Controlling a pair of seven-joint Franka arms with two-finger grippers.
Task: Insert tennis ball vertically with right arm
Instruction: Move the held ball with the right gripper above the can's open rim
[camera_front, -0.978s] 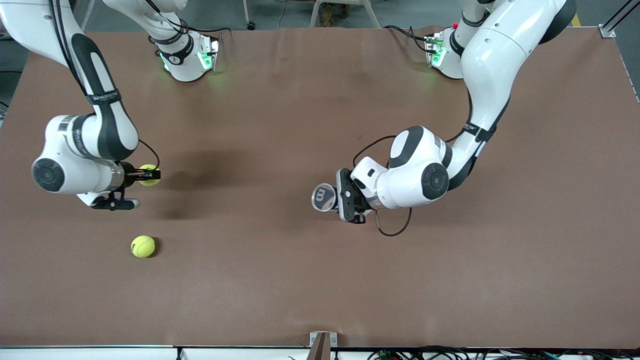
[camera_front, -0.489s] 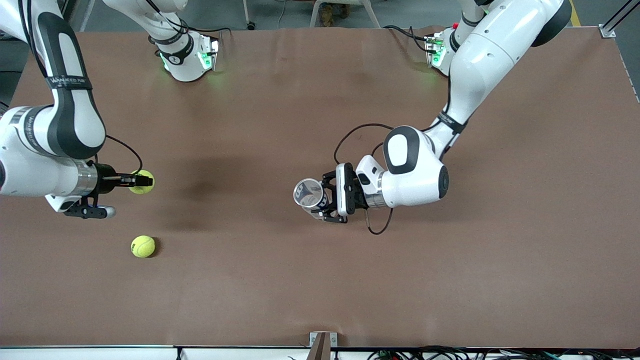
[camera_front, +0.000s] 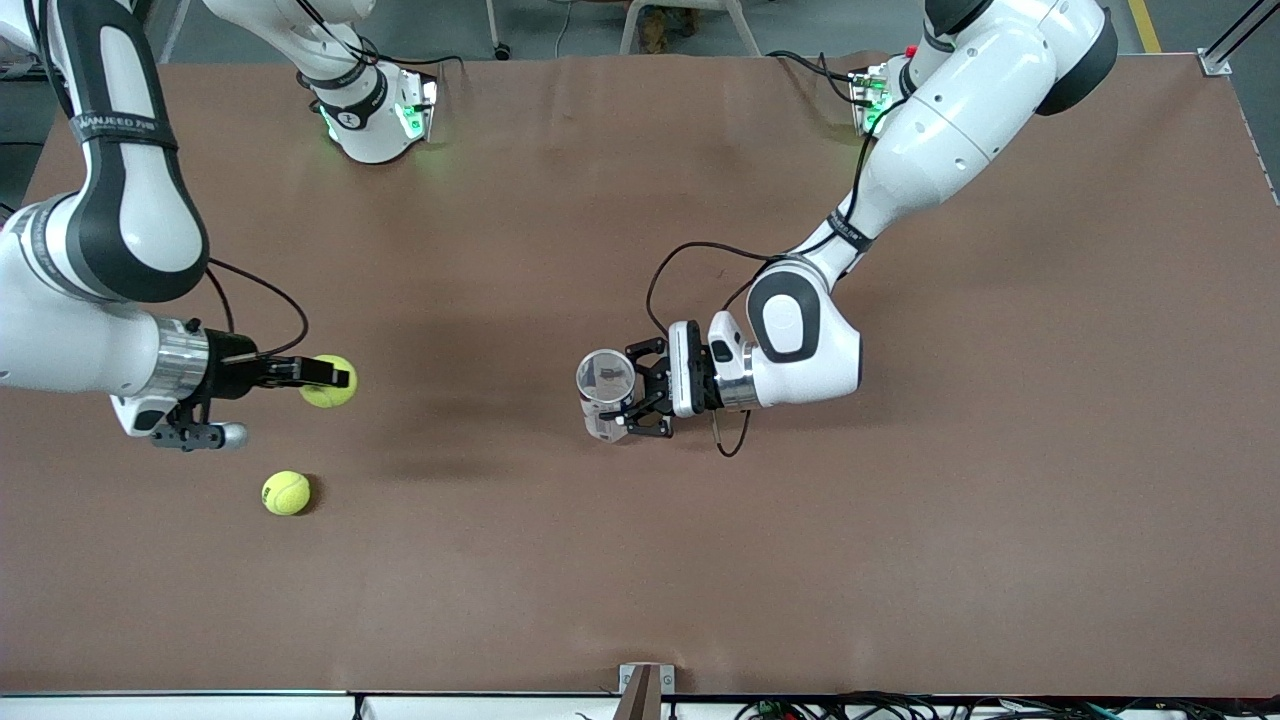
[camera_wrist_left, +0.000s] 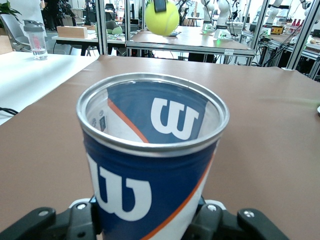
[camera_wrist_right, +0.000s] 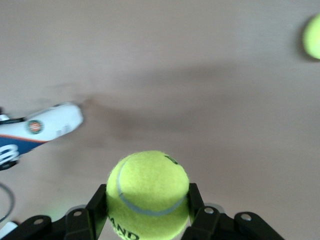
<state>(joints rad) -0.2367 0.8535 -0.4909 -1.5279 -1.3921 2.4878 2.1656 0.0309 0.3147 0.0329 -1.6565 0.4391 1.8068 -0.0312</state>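
My right gripper (camera_front: 325, 376) is shut on a yellow tennis ball (camera_front: 329, 381) and holds it in the air toward the right arm's end of the table; the ball fills the right wrist view (camera_wrist_right: 148, 195) between the fingers. My left gripper (camera_front: 628, 400) is shut on a blue and white tennis ball can (camera_front: 604, 385), held upright with its open mouth up, over the middle of the table. In the left wrist view the can (camera_wrist_left: 150, 165) is empty inside and the held ball (camera_wrist_left: 162, 17) shows farther off.
A second tennis ball (camera_front: 286, 493) lies on the brown table (camera_front: 900, 520), nearer to the front camera than my right gripper; it also shows in the right wrist view (camera_wrist_right: 312, 36). The arm bases stand at the table's back edge.
My right gripper has carried the ball toward the middle of the table. My left gripper has turned the can from tilted to upright and shifted it toward the right arm's end.
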